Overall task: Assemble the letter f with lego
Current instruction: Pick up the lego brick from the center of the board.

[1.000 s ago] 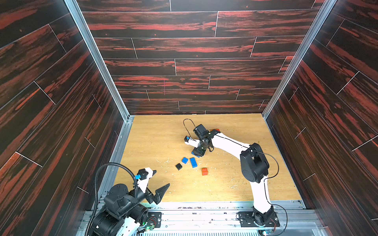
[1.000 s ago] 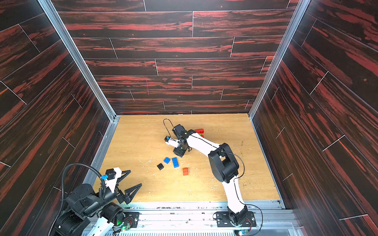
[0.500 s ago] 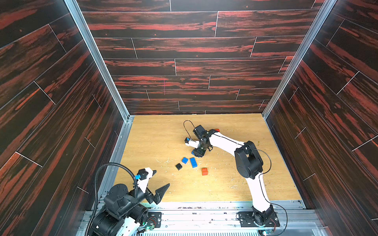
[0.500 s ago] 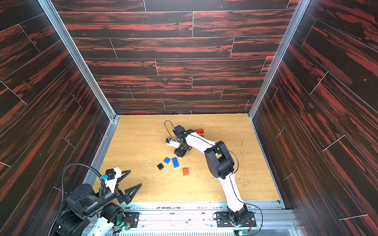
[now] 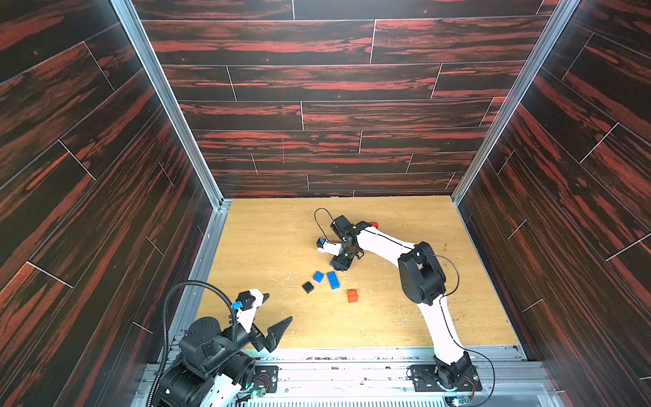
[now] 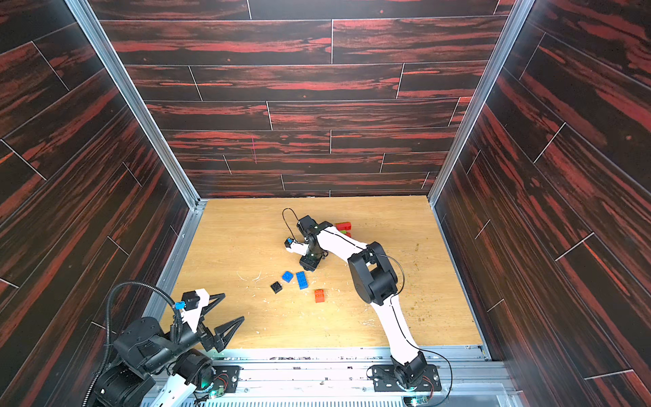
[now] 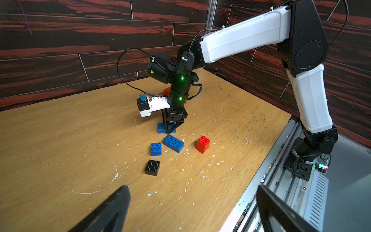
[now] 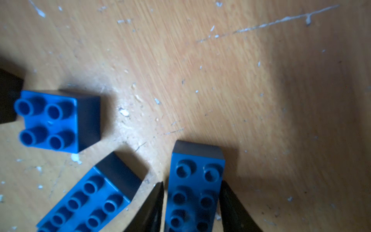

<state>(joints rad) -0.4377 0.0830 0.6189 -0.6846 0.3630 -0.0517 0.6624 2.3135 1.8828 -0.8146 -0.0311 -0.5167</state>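
On the wooden worktop (image 5: 264, 246), step in hand: grasping one blue oblong studded plastic brick (image 8: 195, 190), lying flat.
Right fingers (image 8: 148, 211) stand narrow either side of it, contact uncertain; left fingers (image 7: 112, 206) gape wide, idle. Next move, I judge: firm pinch, straight lift, clear of the second blue oblong brick (image 8: 90, 198) just beside.

A pale wood-grain worktop (image 5: 264, 239) is speckled with white flecks and bears a curved scratch (image 7: 116, 173). Dark red-and-black plank walls (image 5: 317, 81) enclose it on three sides, meeting at aluminium corner posts (image 5: 165, 102). A grey metal rail (image 5: 352, 364) runs along its near edge, beside a vented plate (image 7: 317, 200).
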